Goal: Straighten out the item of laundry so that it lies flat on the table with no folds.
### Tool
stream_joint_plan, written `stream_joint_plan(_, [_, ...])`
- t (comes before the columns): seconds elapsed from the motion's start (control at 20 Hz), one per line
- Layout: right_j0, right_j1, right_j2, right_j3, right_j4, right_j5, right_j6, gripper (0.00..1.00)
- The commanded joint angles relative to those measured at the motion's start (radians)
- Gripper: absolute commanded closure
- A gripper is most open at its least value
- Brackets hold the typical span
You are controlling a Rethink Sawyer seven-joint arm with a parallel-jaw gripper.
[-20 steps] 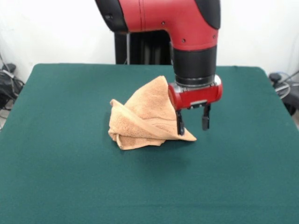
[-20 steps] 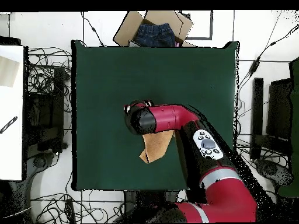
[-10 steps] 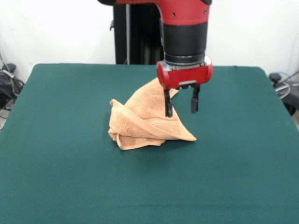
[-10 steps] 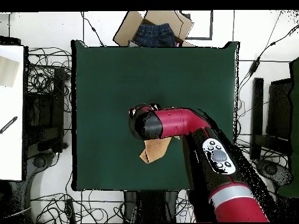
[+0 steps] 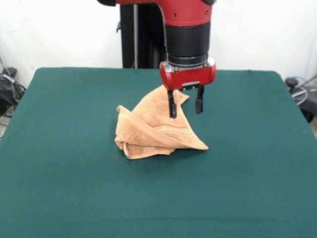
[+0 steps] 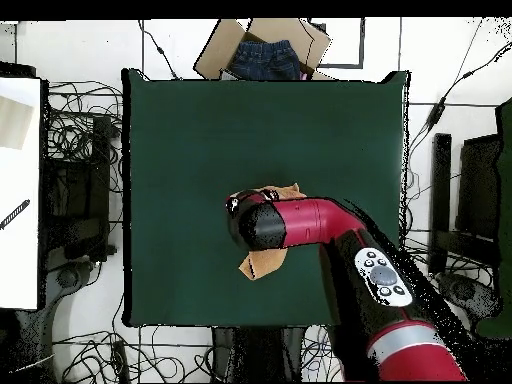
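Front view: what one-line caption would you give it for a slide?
Sawyer's open gripper hovers above a crumpled orange-tan towel on the green table.

A light orange-tan terry towel shows a woven band of the same tan. The felt-like table cloth is plain dark green. The gripper has a red body with black fingers; the arm is red and black.
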Motion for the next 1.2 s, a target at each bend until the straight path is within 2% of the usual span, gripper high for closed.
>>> stream_joint_plan(0.05, [0.005,0.095,0.041,0.044,-0.091,-0.087,0.021,0.0])
stream_joint_plan(0.35, [0.027,0.16,0.013,0.009,-0.137,-0.176,0.05,0.0])
stream_joint_plan(0.6, [0.054,0.187,-0.003,-0.025,-0.146,-0.201,0.069,0.0])
stream_joint_plan(1.2, [0.058,0.294,-0.015,-0.117,-0.162,-0.263,0.056,0.0])
